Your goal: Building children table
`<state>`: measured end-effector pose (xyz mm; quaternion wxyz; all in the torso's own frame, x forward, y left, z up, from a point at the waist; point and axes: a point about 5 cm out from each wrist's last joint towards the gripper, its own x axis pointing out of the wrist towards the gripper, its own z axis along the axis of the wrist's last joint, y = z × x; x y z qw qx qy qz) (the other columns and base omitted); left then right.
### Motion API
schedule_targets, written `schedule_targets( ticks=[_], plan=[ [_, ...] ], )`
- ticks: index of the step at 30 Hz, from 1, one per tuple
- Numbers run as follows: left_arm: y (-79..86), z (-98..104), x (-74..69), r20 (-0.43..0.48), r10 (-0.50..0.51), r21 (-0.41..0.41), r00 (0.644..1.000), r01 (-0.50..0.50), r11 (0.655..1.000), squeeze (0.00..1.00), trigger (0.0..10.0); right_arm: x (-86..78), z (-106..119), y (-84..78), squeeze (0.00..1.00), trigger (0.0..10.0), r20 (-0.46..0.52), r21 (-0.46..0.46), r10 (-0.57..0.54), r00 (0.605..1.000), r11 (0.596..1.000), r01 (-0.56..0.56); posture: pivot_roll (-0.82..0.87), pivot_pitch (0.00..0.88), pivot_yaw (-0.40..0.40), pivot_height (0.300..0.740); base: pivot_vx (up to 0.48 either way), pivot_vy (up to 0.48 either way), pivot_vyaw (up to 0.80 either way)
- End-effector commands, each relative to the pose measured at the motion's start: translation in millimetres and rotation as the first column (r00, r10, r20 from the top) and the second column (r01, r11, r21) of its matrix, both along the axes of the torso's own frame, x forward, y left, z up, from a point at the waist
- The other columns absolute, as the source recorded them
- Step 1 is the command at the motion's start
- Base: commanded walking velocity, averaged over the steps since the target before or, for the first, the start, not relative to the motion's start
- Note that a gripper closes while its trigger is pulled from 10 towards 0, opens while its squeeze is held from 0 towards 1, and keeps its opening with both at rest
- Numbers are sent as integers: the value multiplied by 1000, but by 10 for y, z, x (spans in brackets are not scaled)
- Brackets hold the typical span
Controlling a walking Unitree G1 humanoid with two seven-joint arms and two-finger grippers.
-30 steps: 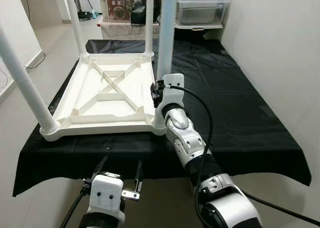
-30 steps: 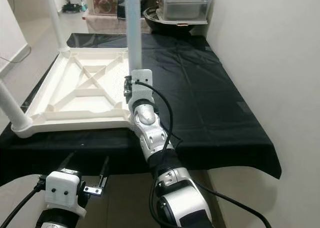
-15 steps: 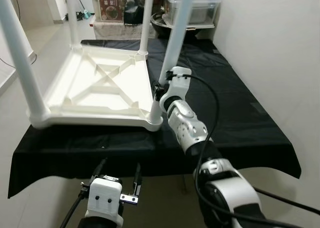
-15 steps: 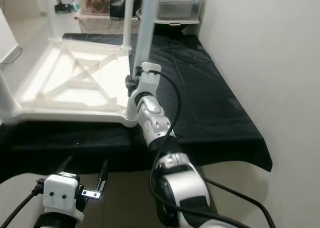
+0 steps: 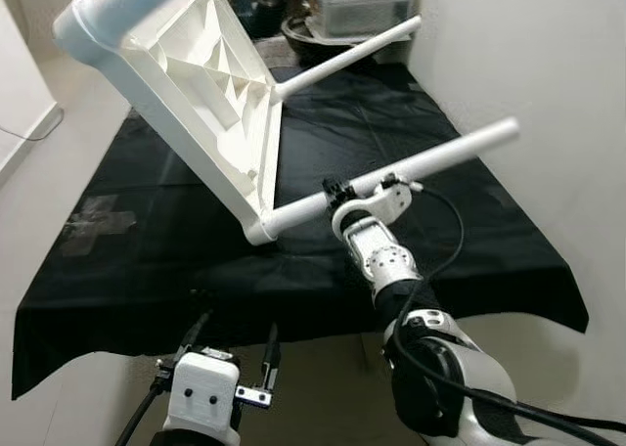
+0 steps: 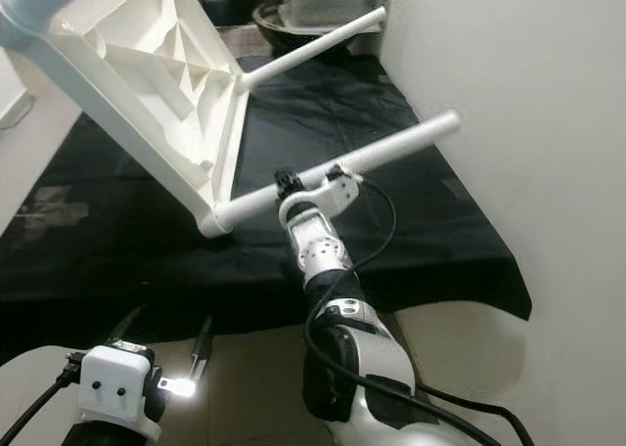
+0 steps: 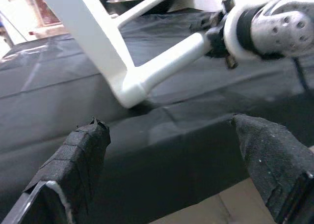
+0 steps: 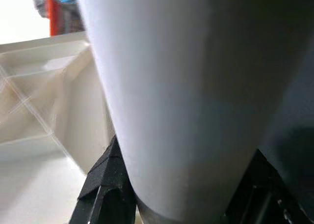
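Observation:
The white children's table (image 5: 196, 84) is tipped up on the black-covered bench (image 5: 147, 260), underside facing right and legs pointing right. Only its lower edge (image 5: 259, 233) touches the cloth. My right gripper (image 5: 335, 194) is shut on the near leg (image 5: 450, 153), close to that edge. In the right wrist view the leg (image 8: 186, 86) sits between the black fingers (image 8: 105, 184). A second leg (image 5: 352, 60) sticks out farther back. My left gripper (image 5: 237, 324) hangs open in front of the bench's front edge; in the left wrist view its fingers (image 7: 73, 170) are spread wide with nothing between them.
A clear plastic bin (image 5: 367, 6) and a dark bowl (image 5: 313, 37) stand behind the bench. A pale wall (image 5: 548, 94) runs along the right side, close to the leg tips. The cloth hangs over the front edge (image 5: 293, 314).
The table lay flat upside down with legs up; it has now swung up onto its right edge, legs pointing right, with my right gripper still on the near leg. The camera shifted too.

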<state>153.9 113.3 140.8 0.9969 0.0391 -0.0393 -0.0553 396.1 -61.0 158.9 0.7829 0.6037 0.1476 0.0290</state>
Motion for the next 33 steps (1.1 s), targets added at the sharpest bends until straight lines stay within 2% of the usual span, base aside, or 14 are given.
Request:
schedule_targets(
  ticks=[1,4,5,10,15,16,17,22,23,25,26,32,33],
  plan=[
    [3,10,-30,-11,-7,14,1000,7,1000,0,10000,-98,-150,246,0,0,-103,88,75,992,994,-66,120,129,25,740,0,0,0],
    [7,15,-35,-11,-8,15,1000,8,1000,0,10000,-108,-174,255,0,0,-123,103,67,990,993,-55,128,132,28,740,0,0,0],
    [11,19,-42,-14,-7,18,1000,7,1000,0,10000,-125,-215,275,0,10000,-157,132,50,986,991,-29,128,132,28,740,0,0,0],
    [10,19,-45,-17,-6,20,1000,6,1000,0,10000,-123,-214,287,0,10000,-180,168,33,983,986,-3,133,135,26,740,0,0,0],
    [4,15,-44,-20,-7,19,1000,7,1000,0,10000,-102,-221,209,0,10000,-222,143,-39,974,987,72,133,135,26,740,0,0,0],
    [0,14,-41,-20,-6,19,1000,7,1000,0,10000,-92,-202,201,788,10000,-225,162,-51,973,983,89,126,136,22,740,0,0,0],
    [-1,14,-37,-20,-6,19,1000,6,1000,0,10000,-81,-170,210,1000,10000,-210,190,-55,976,977,96,126,136,21,740,0,0,0],
    [-5,11,-12,-18,-5,19,1000,5,1000,0,10000,-90,-190,225,1000,10000,-219,207,-43,975,974,90,121,129,17,740,0,0,0],
    [-5,11,-7,-17,-3,19,1000,4,1000,0,10000,-96,-205,224,949,10000,-227,212,-35,973,974,84,121,129,17,740,0,0,0],
    [-4,10,-2,-16,-1,21,1000,2,1000,0,10000,-97,-209,222,949,10000,-225,216,-27,974,973,77,118,127,14,740,0,0,0],
    [-4,7,7,-15,1,21,1000,0,1000,0,10000,-101,-214,220,0,10000,-222,229,-5,975,972,57,113,121,7,740,0,0,0],
    [1,7,24,-9,6,20,1000,-6,1000,0,10000,-118,-226,193,0,10000,-200,233,55,978,972,-7,109,121,6,740,0,0,0],
    [4,5,36,-6,9,19,1000,-9,1000,0,10000,-128,-236,141,0,10000,-188,231,69,980,973,-24,90,116,2,740,0,0,0]
  ],
)
